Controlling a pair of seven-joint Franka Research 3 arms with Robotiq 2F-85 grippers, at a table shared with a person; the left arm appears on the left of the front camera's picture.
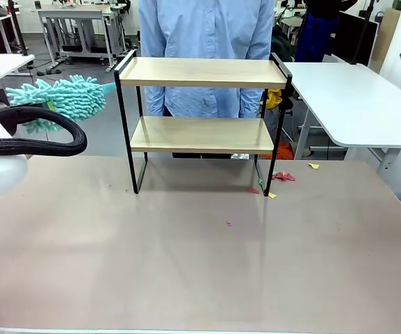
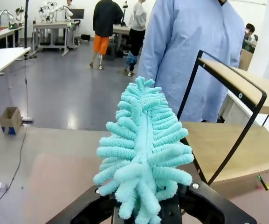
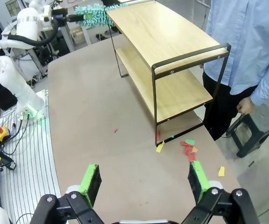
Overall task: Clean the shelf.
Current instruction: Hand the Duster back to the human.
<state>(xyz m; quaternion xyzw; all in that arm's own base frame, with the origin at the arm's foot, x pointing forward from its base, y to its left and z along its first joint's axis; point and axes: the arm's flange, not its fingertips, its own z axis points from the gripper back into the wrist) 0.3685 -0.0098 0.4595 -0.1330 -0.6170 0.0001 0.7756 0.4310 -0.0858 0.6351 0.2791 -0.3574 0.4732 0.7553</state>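
Just left of the shelf, by its top board, we see our left gripper clamped on the duster.

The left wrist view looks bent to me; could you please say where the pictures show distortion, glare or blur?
In the left wrist view, the shelf frame leans and flares outward, a wide-angle effect, and the teal duster looms large but stays sharp. In the right wrist view, the table edge curves and the right gripper pads look slightly soft. In the front view, lines stay straight, with faint sheen on the table.
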